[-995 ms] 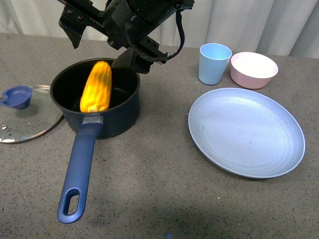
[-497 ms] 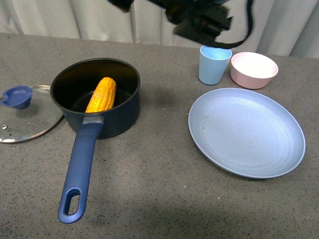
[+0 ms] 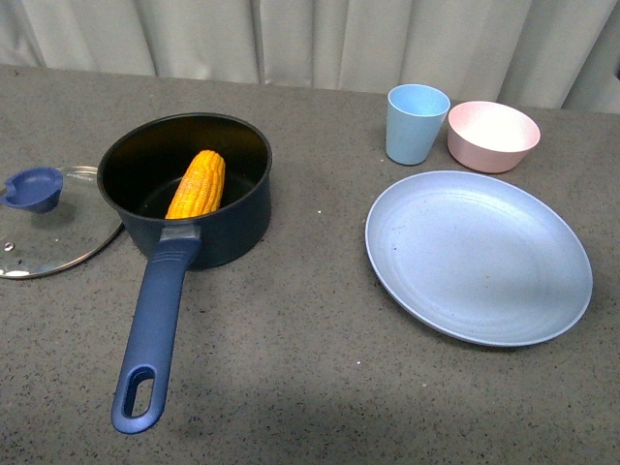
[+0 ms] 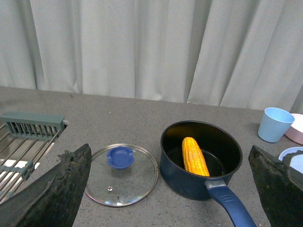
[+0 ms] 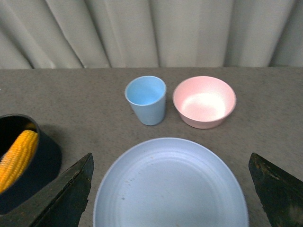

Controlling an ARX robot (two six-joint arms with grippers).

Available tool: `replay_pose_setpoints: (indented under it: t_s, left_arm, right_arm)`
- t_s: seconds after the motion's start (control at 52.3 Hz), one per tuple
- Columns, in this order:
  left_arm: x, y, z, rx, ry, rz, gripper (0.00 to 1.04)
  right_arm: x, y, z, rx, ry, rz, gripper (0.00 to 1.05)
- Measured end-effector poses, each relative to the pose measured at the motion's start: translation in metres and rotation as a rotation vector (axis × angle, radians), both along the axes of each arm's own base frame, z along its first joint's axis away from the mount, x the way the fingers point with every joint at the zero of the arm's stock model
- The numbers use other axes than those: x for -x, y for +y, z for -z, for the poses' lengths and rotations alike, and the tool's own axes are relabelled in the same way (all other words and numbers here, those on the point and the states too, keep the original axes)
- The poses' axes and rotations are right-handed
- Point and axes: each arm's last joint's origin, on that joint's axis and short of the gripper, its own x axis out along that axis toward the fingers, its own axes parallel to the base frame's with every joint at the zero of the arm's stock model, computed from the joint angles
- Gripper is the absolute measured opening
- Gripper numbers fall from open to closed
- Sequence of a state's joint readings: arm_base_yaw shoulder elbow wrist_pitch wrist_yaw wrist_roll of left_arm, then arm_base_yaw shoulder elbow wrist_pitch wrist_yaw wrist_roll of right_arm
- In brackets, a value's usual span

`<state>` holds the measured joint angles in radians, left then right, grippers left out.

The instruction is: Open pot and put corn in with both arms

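Note:
The dark blue pot (image 3: 232, 225) stands uncovered at the left, its long handle (image 3: 155, 320) pointing toward me. The yellow corn (image 3: 198, 184) lies inside it, leaning on the near wall. The glass lid (image 3: 58, 232) with a blue knob lies flat on the table left of the pot. Neither arm shows in the front view. My left gripper (image 4: 169, 147) is open and empty, high above the pot (image 4: 184, 179), corn (image 4: 195, 156) and lid (image 4: 122, 175). My right gripper (image 5: 170, 156) is open and empty above the plate, with the pot (image 5: 45, 165) and corn (image 5: 18, 153) at the view's edge.
A large pale blue plate (image 3: 480, 257) lies at the right. A light blue cup (image 3: 417, 123) and a pink bowl (image 3: 492, 136) stand behind it. A dish rack (image 4: 28, 137) shows beside the lid in the left wrist view. A grey curtain closes the back.
The corn has dropped from above the pot's rim to rest inside the pot. The arm over the pot moved up and to the right, then out of the front view.

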<state>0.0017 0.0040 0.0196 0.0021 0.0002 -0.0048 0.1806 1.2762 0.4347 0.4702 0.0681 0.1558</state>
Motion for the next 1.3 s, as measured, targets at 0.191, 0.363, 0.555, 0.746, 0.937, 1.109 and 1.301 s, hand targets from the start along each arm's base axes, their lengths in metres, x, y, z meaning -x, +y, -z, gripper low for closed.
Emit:
replay_pose_setpoints:
  t_s: [0.191, 0.363, 0.555, 0.746, 0.937, 1.109, 1.301]
  left_arm:
    - [0.000, 0.000, 0.000, 0.000, 0.000, 0.000, 0.98]
    - [0.000, 0.000, 0.000, 0.000, 0.001, -0.001, 0.98]
    - [0.000, 0.000, 0.000, 0.000, 0.000, 0.000, 0.98]
    - [0.000, 0.000, 0.000, 0.000, 0.000, 0.000, 0.98]
    - [0.000, 0.000, 0.000, 0.000, 0.000, 0.000, 0.98]
    - [0.000, 0.000, 0.000, 0.000, 0.000, 0.000, 0.98]
    - [0.000, 0.000, 0.000, 0.000, 0.000, 0.000, 0.98]
  right_arm:
    - [0.045, -0.024, 0.012, 0.094, -0.007, 0.049, 0.96]
    - [0.062, -0.029, 0.021, 0.104, -0.324, 0.080, 0.63]
    - [0.076, -0.041, 0.016, 0.105, -0.364, 0.086, 0.32]
    - [0.092, -0.041, 0.016, 0.107, -0.362, 0.082, 0.01]
    - [0.101, -0.041, 0.014, 0.106, -0.368, 0.082, 0.01]
    - [0.107, -0.041, 0.013, 0.106, -0.373, 0.082, 0.01]
    - [0.113, -0.041, 0.011, 0.106, -0.380, 0.082, 0.01]
